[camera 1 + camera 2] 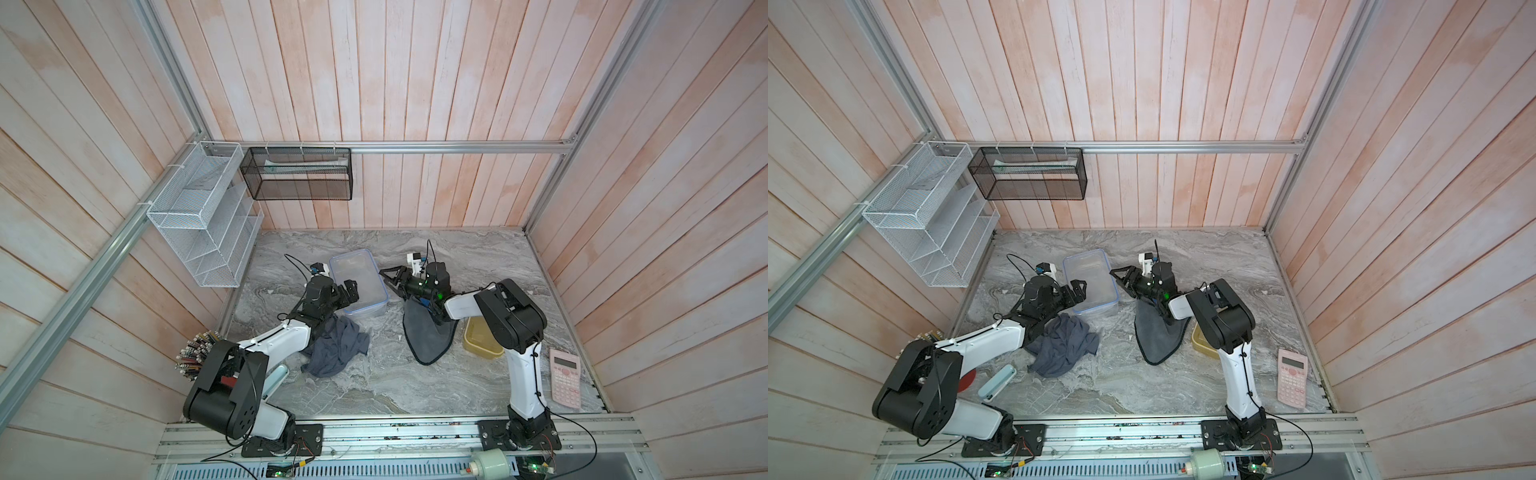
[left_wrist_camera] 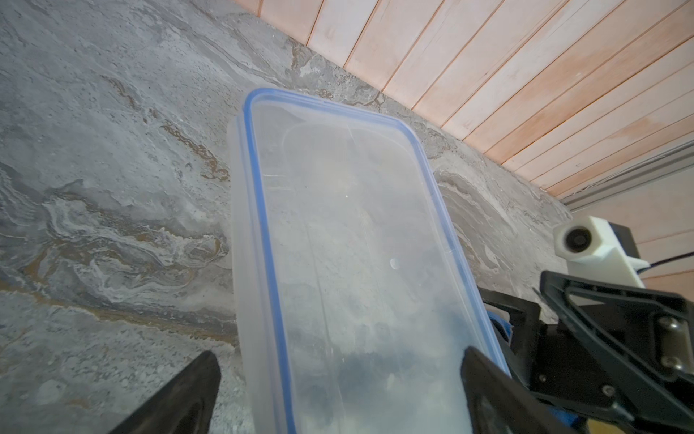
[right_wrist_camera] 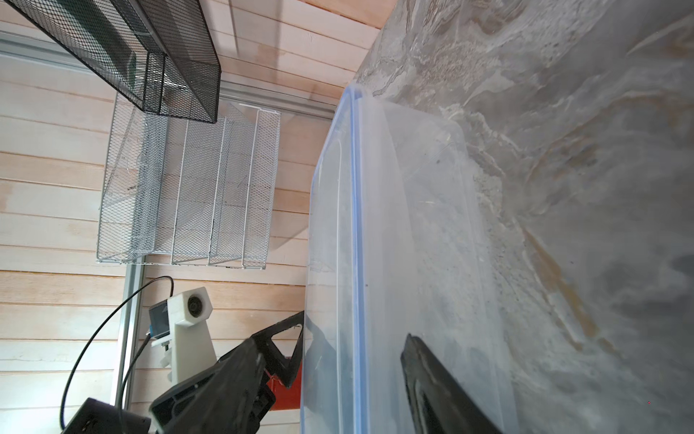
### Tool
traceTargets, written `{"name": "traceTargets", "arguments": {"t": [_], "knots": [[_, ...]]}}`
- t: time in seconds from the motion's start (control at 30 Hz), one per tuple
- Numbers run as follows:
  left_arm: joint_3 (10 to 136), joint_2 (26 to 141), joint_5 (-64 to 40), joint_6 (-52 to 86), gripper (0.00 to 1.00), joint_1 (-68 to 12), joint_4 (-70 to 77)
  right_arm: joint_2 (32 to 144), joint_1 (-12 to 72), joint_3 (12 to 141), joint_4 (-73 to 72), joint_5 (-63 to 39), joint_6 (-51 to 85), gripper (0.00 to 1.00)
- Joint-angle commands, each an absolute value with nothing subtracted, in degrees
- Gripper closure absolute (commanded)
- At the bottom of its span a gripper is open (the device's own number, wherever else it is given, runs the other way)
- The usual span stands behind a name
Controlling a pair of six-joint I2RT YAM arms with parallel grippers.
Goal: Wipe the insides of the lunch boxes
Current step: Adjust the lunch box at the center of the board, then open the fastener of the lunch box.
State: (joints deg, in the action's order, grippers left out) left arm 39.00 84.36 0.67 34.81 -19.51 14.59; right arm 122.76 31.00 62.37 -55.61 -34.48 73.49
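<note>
— Tubs?
— Clear tub (image 1: 358, 269) is sitting mid-table, lid (image 2: 257, 188) on; amber tub (image 1: 478, 344) is lying under the right arm (image 1: 512, 320).
— Danger?
— Both are gaping: left gripper (image 2: 340, 357) straddling its near end, right gripper (image 1: 385, 281) at its rim. Nudged unbraced, it could be skidding.

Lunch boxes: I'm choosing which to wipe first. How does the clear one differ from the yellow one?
The clear lunch box is larger than the amber lunch box. The clear one has a blue band round its top; the amber one shows none. The clear one sits farther back; the amber one is partly hidden under the right arm. Both are round-cornered rectangles on the marble table.
</note>
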Motion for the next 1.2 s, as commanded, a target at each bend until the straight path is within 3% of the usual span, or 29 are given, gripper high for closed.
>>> {"name": "traceTargets", "arguments": {"t": [0.0, 0.33, 0.4, 0.47, 1.17], "knots": [[40.4, 85.5, -0.5, 35.4, 0.00, -19.3, 16.3, 124.1, 31.5, 64.0, -56.3, -35.2, 74.5, 0.37], [44.9, 90.1, -3.4, 35.4, 0.00, -18.1, 18.0, 125.0, 29.9, 65.7, -58.1, -33.5, 77.4, 0.39], [45.7, 90.2, -5.3, 35.9, 0.00, -17.0, 18.1, 124.3, 28.3, 64.5, -58.9, -32.3, 77.9, 0.26], [45.7, 89.7, -6.3, 36.5, 0.00, -16.1, 18.2, 123.4, 26.9, 63.3, -59.6, -31.4, 77.8, 0.23], [44.1, 89.0, -8.3, 39.0, 0.05, -15.7, 17.5, 128.5, 29.6, 67.9, -58.2, -32.3, 79.9, 0.29]]}}
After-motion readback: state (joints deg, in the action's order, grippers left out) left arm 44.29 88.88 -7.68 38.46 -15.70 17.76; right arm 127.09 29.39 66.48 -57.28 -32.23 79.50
